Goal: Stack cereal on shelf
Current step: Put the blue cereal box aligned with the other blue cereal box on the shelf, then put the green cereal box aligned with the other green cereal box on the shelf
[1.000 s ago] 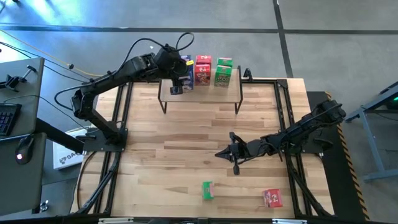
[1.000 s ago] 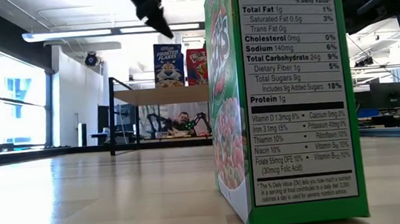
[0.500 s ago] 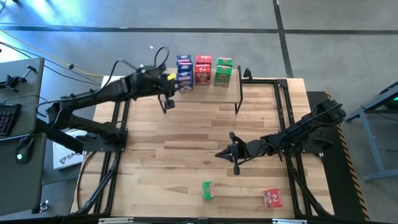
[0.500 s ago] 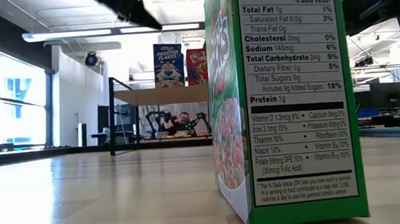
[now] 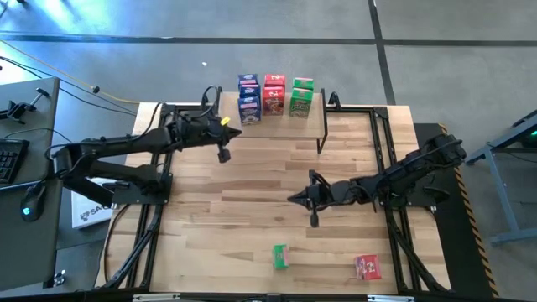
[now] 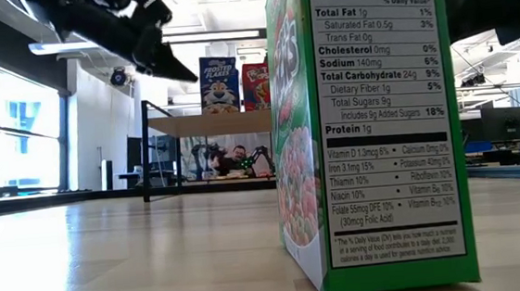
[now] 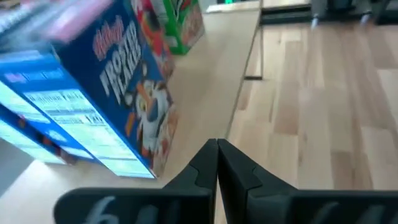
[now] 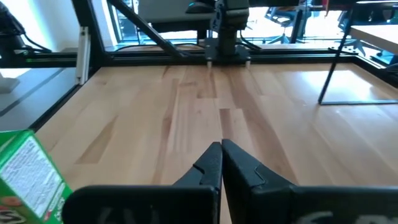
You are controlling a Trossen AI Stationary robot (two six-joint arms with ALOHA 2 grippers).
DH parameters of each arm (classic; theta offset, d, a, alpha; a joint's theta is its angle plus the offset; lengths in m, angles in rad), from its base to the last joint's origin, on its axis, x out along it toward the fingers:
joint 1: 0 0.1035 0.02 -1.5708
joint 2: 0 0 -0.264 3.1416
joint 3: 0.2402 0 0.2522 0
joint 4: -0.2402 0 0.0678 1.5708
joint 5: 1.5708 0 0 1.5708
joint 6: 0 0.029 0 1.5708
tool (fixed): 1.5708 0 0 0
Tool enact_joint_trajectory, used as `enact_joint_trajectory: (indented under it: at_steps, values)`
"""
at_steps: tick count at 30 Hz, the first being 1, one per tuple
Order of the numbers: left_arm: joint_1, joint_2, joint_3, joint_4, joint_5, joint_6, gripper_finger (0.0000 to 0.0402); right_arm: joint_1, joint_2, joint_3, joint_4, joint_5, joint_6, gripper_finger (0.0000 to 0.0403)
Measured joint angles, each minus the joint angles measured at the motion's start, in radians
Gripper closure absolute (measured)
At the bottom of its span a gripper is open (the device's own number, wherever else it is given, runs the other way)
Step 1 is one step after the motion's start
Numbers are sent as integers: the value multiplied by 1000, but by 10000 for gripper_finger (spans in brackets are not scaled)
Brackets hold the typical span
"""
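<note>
Seated person [image 6: 235,159] — behind the wooden table [image 5: 252,210].

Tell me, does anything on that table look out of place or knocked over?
Nothing looks knocked over or damaged. Only two boxes sit apart from the shelf group: a green box and a red box wait at the table's near edge.

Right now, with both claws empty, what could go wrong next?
1. The left claw, shut, sits close beside the blue cereal box on the shelf; a swing back could topple the stacks.
2. The green box and red box stand near the table's front edge; a clumsy grasp by the right claw might push one off.
</note>
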Motion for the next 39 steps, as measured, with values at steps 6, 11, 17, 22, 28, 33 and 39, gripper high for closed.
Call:
enact_joint_trajectory:
  at_steps: [6,11,17,22,28,33,39]
  values:
    - [32,58,-28,118,-21,-4,401,-7,0,0,0,1,2,403]
    - [72,114,-31,232,-22,-4,401,-7,0,0,-1,1,3,402]
    - [105,160,-31,283,-22,-12,401,-7,0,0,-2,1,4,402]
    - [120,165,-31,327,-22,-12,401,-7,0,0,-3,-6,29,402]
    - [117,131,-31,317,-10,-21,401,-6,0,0,-4,22,64,401]
    - [23,37,-104,359,43,-66,401,17,0,74,-118,51,101,375]
    - [-163,-56,-310,590,19,-143,401,36,11,346,-632,71,248,332]
